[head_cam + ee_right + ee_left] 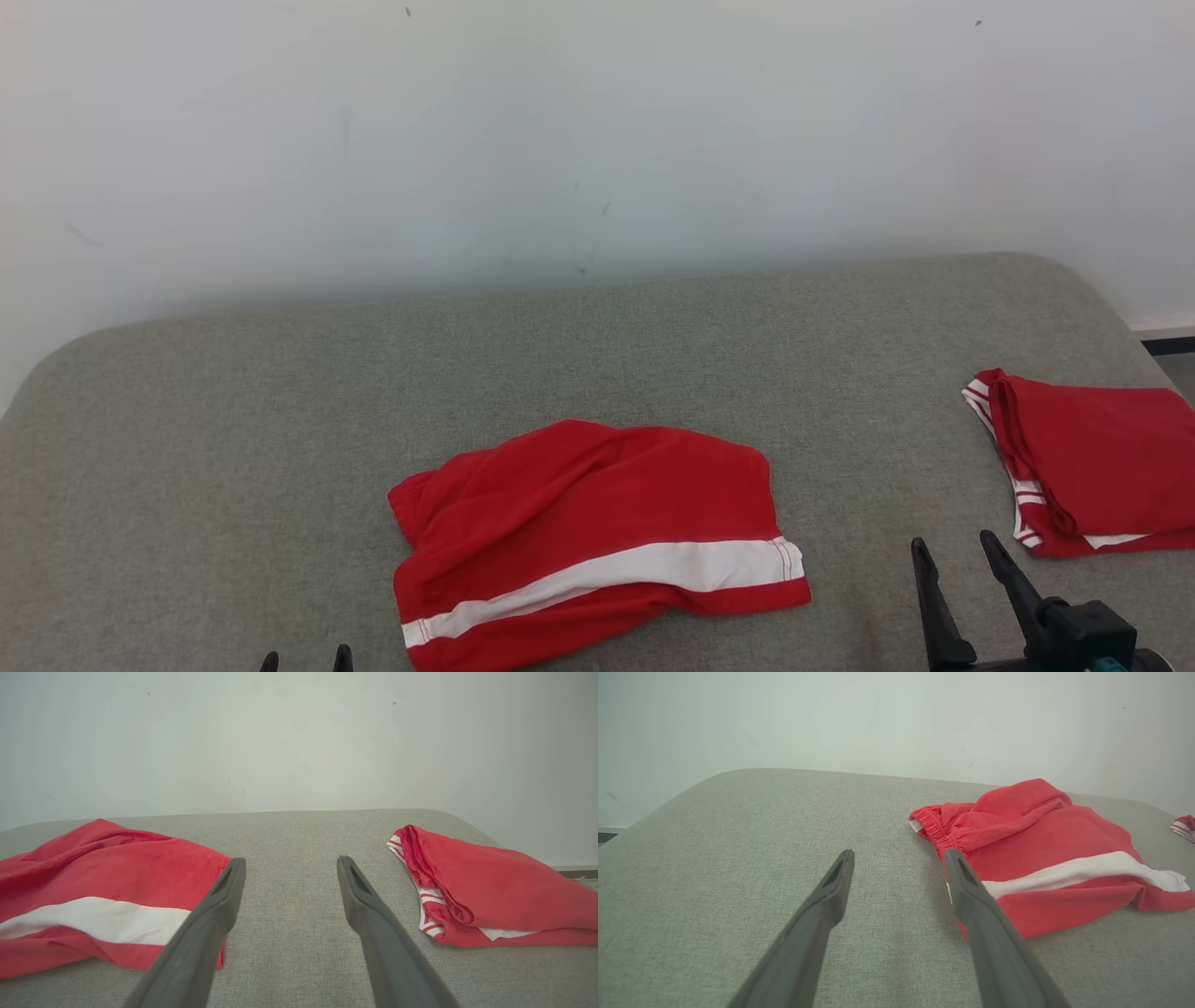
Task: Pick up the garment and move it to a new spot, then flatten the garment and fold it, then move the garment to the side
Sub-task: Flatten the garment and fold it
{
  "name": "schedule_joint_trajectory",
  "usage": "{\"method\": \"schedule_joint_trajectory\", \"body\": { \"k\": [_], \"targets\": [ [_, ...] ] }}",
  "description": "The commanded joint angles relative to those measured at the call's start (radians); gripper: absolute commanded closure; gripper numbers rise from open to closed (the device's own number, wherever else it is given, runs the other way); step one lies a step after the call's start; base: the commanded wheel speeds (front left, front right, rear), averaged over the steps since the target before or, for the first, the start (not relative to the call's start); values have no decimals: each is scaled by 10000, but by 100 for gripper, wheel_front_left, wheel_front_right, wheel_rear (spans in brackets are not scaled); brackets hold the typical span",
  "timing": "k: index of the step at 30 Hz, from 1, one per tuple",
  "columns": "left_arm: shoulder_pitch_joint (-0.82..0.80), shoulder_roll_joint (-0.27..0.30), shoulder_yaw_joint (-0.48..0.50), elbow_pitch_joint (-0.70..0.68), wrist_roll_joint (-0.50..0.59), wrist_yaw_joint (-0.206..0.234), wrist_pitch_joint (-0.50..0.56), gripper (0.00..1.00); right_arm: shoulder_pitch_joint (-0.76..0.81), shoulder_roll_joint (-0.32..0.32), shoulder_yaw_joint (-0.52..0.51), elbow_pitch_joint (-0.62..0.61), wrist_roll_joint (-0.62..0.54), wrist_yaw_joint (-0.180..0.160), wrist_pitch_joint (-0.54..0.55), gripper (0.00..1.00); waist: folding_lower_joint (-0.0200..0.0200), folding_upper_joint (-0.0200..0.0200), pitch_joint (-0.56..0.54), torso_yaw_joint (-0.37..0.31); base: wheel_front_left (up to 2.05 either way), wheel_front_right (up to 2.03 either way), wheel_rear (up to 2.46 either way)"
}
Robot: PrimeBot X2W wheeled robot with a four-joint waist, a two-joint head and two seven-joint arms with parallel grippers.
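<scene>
The garment (pixel 597 532), red shorts judging by the elastic waistband and white stripe, is lying crumpled near the front middle of the grey padded surface (pixel 280 420), not yet lifted. The left gripper (pixel 306 661) is hovering just beside its waistband end. The right gripper (pixel 954 544) is hanging near its hem end, between it and a folded red piece (pixel 1092 467) lying well apart on the right. Both are standing wide open and gripping nothing. By my reading, the first step, the pick-up, is only beginning. The next move is calling for the fingers to be coming down onto the bunched cloth's edges and pinching enough layers to lift it, while staying clear of the folded piece.
</scene>
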Motion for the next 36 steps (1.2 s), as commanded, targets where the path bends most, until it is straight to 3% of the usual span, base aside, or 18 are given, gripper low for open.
{"method": "schedule_joint_trajectory", "body": {
  "k": [1, 11, 17, 24, 33, 34, 35, 36],
  "targets": [
    [-72, 43, 0, 7, -45, 16, -27, 0, -96, -9, 16, -35, 76, -28, -46, 0, 1, 0, 6, -5, 0, 0, 0],
    [-204, 100, -500, 325, -255, 15, -27, 0, -211, 91, 244, 132, 245, -29, 124, 0, 1, 0, 54, 7, 0, 0, 0],
    [-928, 498, -1611, 1513, -979, 19, -26, 0, -826, -29, 1005, 443, 856, -29, 1623, 0, 1, 0, 133, -8, 0, 0, 0],
    [-2244, 750, -2545, 2805, -1997, 19, 714, 0, -1903, -164, 1685, 1070, 1517, -29, 3495, 0, 1, 0, 385, -45, 0, 0, 0],
    [-3044, 753, -2664, 3562, -2806, 21, 1442, 0, -2643, -196, 2374, 1429, 1765, -29, 3697, 0, 1, 0, 736, -60, 0, 0, 0],
    [-3084, 787, -2726, 3580, -2851, 21, 1495, 18, -2687, -208, 2410, 1467, 1808, -29, 3661, 0, 1, 0, 764, -59, 0, 0, 0],
    [-3130, 836, -2768, 3601, -2921, 20, 1537, 27, -2732, -217, 2440, 1507, 1843, -29, 3641, 0, 1, 0, 786, -57, 0, 0, 0],
    [-3174, 856, -2807, 3622, -2985, 20, 1545, 56, -2770, -230, 2463, 1559, 1854, -29, 3607, 0, 1, 0, 807, -56, 0, 0, 0]
  ]
}}
